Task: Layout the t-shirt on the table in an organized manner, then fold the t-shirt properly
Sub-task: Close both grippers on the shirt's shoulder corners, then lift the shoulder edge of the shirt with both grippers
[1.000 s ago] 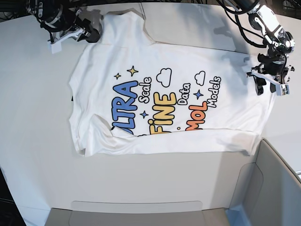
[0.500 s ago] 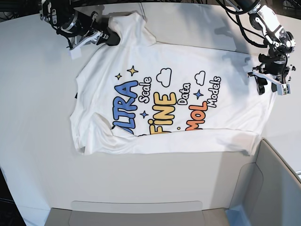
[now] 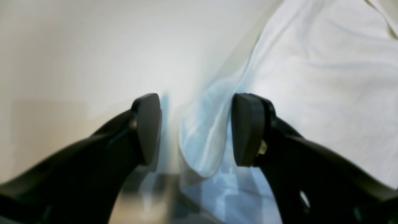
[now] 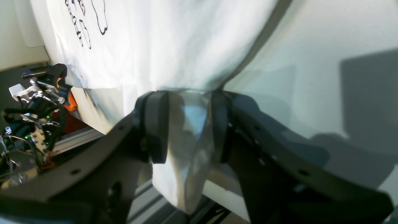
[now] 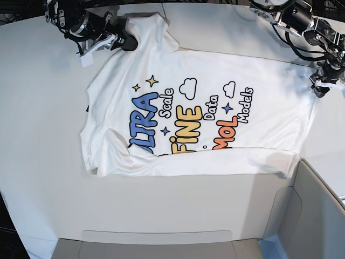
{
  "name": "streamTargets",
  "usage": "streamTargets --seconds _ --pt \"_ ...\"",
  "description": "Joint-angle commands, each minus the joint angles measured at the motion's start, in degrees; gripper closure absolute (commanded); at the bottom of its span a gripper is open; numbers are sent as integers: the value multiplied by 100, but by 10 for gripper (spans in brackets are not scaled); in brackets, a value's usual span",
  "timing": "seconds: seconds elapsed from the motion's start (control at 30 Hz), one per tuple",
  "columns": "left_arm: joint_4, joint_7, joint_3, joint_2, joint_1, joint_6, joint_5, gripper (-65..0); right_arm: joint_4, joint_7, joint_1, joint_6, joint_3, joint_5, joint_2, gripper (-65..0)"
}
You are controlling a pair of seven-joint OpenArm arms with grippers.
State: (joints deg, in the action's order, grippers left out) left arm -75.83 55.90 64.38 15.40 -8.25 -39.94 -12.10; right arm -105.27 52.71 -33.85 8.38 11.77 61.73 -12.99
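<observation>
The white t-shirt lies spread on the white table with its coloured print up and its lower hem folded over. At the far left, my right gripper is shut on the shirt's upper sleeve corner. The right wrist view shows a fold of the t-shirt pinched between its fingers. My left gripper hovers just off the shirt's right edge. In the left wrist view it stands open, with the t-shirt edge lying loose below its fingers.
A grey-white bin runs along the front right, with its rim along the front edge. A faint seam crosses the far part of the table. Arm hardware and cables hang past the table edge.
My left gripper has moved off the shirt's right edge toward the far right, jaws wider. My right gripper shifted right with the sleeve a second ago and has since held still.
</observation>
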Motion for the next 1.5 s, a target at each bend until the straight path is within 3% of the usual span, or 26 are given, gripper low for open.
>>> streamTargets --seconds 0.0,0.3,0.47,0.73,1.2,1.47 --pt "-43 50 72 170 -32 -6 -52 -368 -18 79 -75 98 14 -191 -85 -237" --pt "-17 41 362 276 29 -6 -34 -367 -18 79 -101 98 -3 -191 -164 -237" --pt "-8 -29 -104 258 311 -6 -69 -367 -18 79 -75 98 -30 -191 -156 -237" --pt "-8 -100 -148 144 372 -6 -69 -367 -18 79 -101 98 -39 -191 -164 -237" --pt "-17 436 -148 144 592 -6 -78 -365 -18 79 -101 98 -39 -191 -156 -237" --pt "-8 489 -157 126 566 -6 -78 -219 -18 79 -57 54 -39 -191 -156 -236"
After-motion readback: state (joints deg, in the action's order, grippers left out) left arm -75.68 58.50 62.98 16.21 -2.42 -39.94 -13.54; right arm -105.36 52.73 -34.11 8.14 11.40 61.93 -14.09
